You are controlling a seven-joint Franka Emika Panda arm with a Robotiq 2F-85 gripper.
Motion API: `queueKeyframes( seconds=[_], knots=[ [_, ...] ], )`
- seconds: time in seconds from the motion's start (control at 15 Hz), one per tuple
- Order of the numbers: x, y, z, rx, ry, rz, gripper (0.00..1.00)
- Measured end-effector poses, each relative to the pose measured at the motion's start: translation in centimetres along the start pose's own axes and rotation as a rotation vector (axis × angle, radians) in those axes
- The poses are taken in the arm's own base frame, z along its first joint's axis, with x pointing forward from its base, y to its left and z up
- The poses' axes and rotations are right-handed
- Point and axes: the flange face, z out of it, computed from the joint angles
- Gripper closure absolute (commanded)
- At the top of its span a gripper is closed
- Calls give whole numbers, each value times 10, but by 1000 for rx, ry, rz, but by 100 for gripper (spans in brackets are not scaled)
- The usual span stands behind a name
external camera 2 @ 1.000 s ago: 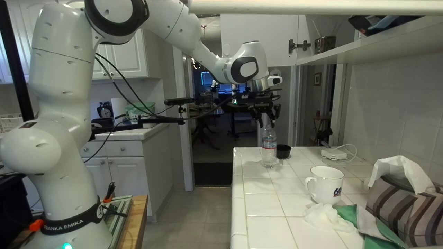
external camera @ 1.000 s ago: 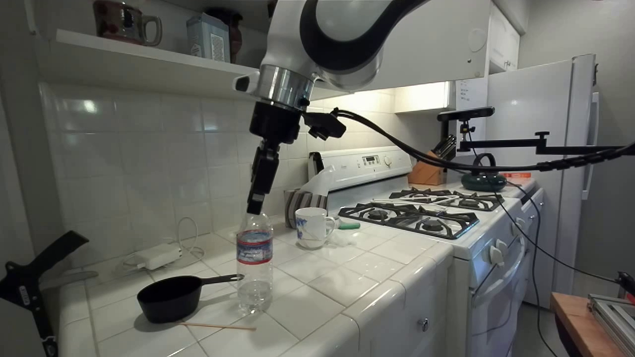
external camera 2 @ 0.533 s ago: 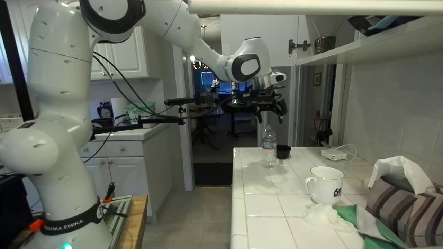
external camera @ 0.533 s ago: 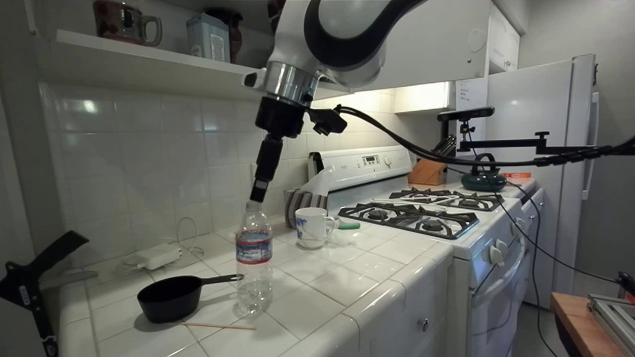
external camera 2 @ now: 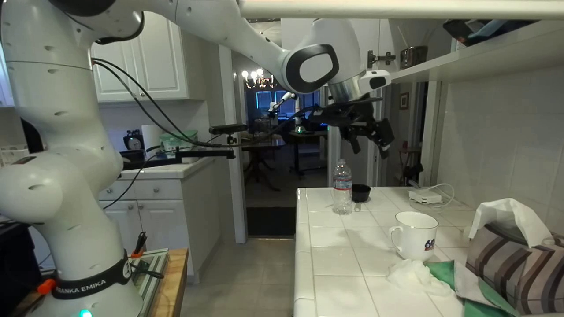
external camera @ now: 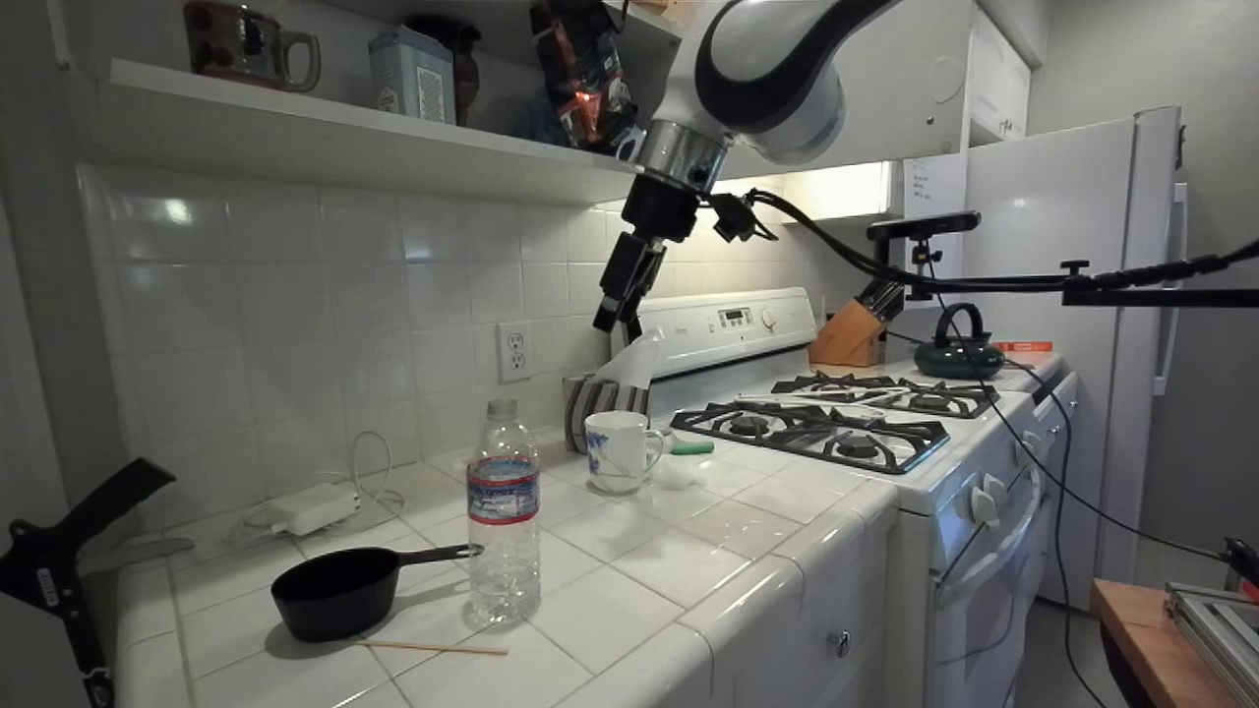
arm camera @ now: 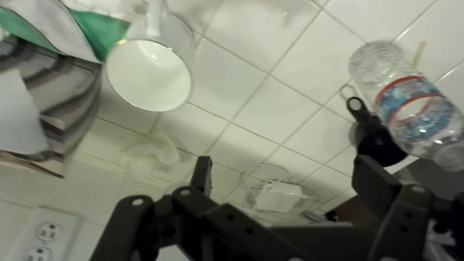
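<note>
Gripper point(external camera 2: 370, 153) spread wide and unloaded above the tiled countertop point(external camera: 600, 595)

Plastic water bottle point(external camera: 504, 492) stands upright toward the front edge, small black saucepan point(external camera: 339, 595) just beside it. Judged status: bottle set down and free, complete; new grasp not yet made. Open room extends between bottle and gold-rimmed white mug point(external camera: 618, 447); observe overhead limit at the wall shelf point(external camera: 344, 120)

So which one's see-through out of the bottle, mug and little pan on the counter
The upright bottle with the red-banded label: it is clear, while the mug is opaque white and the pan black.
</note>
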Motion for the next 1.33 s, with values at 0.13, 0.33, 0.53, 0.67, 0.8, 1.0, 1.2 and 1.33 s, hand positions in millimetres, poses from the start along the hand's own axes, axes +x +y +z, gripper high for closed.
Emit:
queueKeyframes(
  seconds=[0.13, 0.33, 0.53, 0.67, 0.8, 1.0, 1.2, 1.33],
  knots=[
    [-24, 42, 15, -48, 10, 105, 0],
    [-42, 93, 36, -148, 75, 224, 0],
    [-50, 131, 47, -261, 162, 306, 0],
    [-56, 157, 51, -336, 202, 367, 0],
    [-60, 183, 50, -415, 237, 423, 0],
    [-51, 209, 45, -530, 284, 515, 26],
    [-21, 200, 49, -628, 345, 564, 49],
    [1, 169, 64, -662, 359, 556, 64]
  ],
)
